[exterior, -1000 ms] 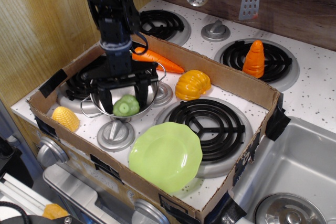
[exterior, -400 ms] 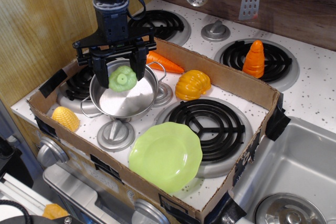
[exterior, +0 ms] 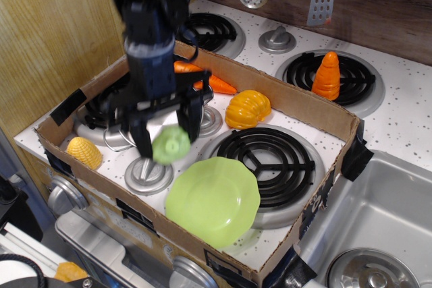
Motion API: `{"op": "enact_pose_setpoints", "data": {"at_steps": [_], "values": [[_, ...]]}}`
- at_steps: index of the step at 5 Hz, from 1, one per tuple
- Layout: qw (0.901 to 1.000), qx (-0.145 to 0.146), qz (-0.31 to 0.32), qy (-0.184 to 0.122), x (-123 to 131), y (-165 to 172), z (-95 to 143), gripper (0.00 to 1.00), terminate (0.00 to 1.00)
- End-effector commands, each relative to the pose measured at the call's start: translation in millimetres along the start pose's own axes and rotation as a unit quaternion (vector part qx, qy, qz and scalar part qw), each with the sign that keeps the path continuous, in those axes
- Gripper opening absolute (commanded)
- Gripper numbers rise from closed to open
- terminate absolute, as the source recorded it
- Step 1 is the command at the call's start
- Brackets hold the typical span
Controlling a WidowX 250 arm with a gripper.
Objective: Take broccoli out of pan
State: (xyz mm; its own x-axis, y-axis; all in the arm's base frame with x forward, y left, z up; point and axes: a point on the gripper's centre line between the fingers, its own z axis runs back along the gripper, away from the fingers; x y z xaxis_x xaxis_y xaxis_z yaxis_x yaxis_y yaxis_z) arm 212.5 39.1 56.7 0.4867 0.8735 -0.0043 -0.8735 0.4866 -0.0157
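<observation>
The pale-green broccoli (exterior: pixel 171 145) hangs in my gripper (exterior: pixel 169 142), which is shut on it. It sits above the stove top between the small silver disc (exterior: pixel 147 175) and the lime-green plate, outside the pan. The shiny steel pan (exterior: pixel 115 131) is behind and to the left of the gripper. My black arm hides most of it, so only part of its rim and a wire handle show.
A lime-green plate (exterior: pixel 212 200) lies just right of and below the broccoli. Yellow corn (exterior: pixel 84 152) is at the left, a carrot (exterior: pixel 210 81) and an orange squash (exterior: pixel 248 108) behind. A cardboard box wall (exterior: pixel 297 101) rings the area. There is a sink (exterior: pixel 385 227) at the right.
The gripper lifted the broccoli up out of the pan, then carried it forward and to the right and lower, so it now hangs in front of the pan near the plate.
</observation>
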Motion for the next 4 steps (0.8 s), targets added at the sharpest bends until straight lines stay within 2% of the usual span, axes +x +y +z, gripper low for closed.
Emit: {"op": "enact_pose_setpoints", "data": {"at_steps": [1,2,3,4], "values": [[0.9992,-0.040,0.007,0.004,-16.8,2.2,-19.2,0.00,0.00],[0.9988,-0.046,-0.006,0.013,-12.2,7.1,-33.2,0.00,0.00],[0.9989,-0.043,-0.013,0.010,-6.6,9.5,-33.6,0.00,0.00],[0.9988,-0.044,-0.021,0.008,-0.4,9.9,-30.1,1.00,0.00]]}}
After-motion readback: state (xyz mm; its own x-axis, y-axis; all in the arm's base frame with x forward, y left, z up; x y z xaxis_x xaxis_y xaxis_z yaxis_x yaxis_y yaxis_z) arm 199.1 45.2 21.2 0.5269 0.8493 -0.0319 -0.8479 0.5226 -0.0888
